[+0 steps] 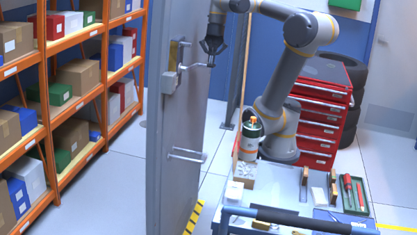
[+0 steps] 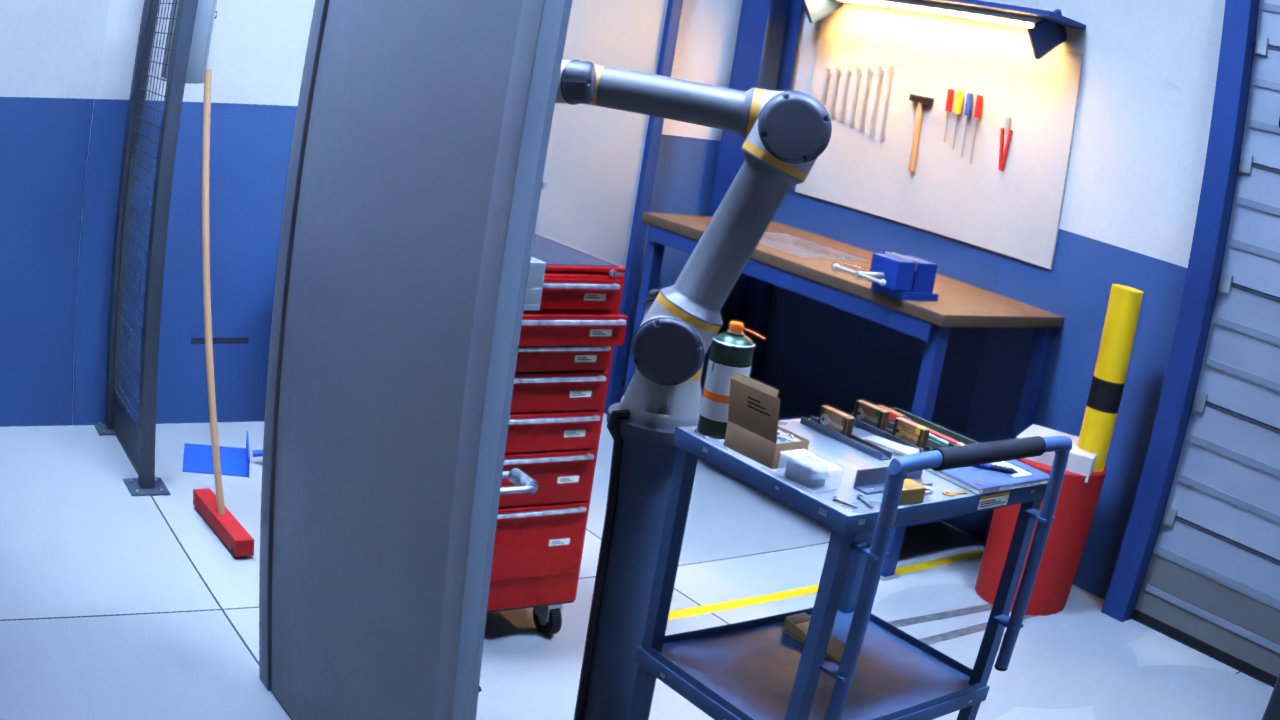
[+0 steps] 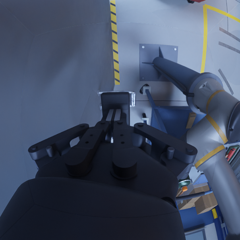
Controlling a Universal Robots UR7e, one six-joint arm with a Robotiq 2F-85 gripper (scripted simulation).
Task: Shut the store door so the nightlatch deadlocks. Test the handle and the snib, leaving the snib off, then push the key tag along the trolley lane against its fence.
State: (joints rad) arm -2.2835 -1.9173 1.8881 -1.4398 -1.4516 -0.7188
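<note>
From the second side camera the grey store door (image 2: 403, 358) hides my gripper and the whole lock side. In the side camera the door (image 1: 175, 118) stands ajar, its lever handle (image 1: 194, 66) sticking out level from a brass plate, with the grey nightlatch box (image 1: 169, 82) just below it and a pull bar (image 1: 186, 155) lower down. On the blue trolley (image 1: 295, 198) the white key tag (image 1: 318, 196) lies in the lane between wooden blocks. My gripper (image 1: 210, 63) points down onto the outer end of the lever, shut and holding nothing; the wrist camera shows the fingertips (image 3: 113, 116) together.
A red drawer cabinet (image 1: 323, 114) and stacked tyres stand behind my arm's base. Orange shelving (image 1: 66, 90) with boxes fills the left. A spray can (image 1: 250, 139), small boxes and a green tool tray (image 1: 353, 193) sit on the trolley. A broom leans behind the door.
</note>
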